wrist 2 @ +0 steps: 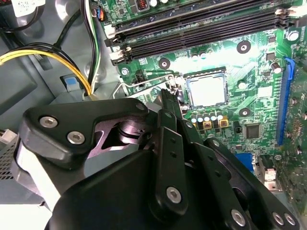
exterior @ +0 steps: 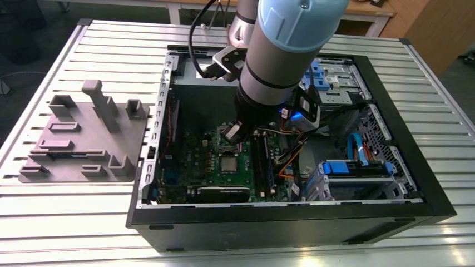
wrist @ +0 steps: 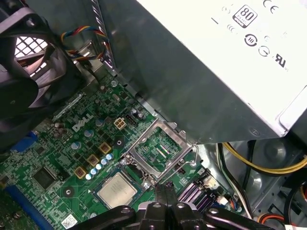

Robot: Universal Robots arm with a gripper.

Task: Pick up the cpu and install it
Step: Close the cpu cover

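Observation:
The cpu (exterior: 228, 163) (wrist 2: 206, 91) (wrist: 117, 189) is a small silver square lying flat in its socket on the green motherboard (wrist 2: 249, 62), inside the open computer case (exterior: 297, 222). The socket's metal load plate (wrist: 158, 143) stands swung up and open beside it. A thin wire lever (wrist 2: 144, 82) runs along the socket's side. My gripper (exterior: 231, 133) (wrist 2: 165, 93) (wrist: 164, 187) hangs just above the board at the socket's edge, near the lever and apart from the chip. Its fingers are shut, with nothing seen between them.
A grey fixture plate (exterior: 82, 139) lies on the slatted table at the exterior view's left. Inside the case are a power supply (wrist: 216, 62), a black fan (wrist: 24, 72), long black memory slots (wrist 2: 201, 24), yellow and black cables (wrist 2: 48, 55) and blue drive brackets (exterior: 356, 169).

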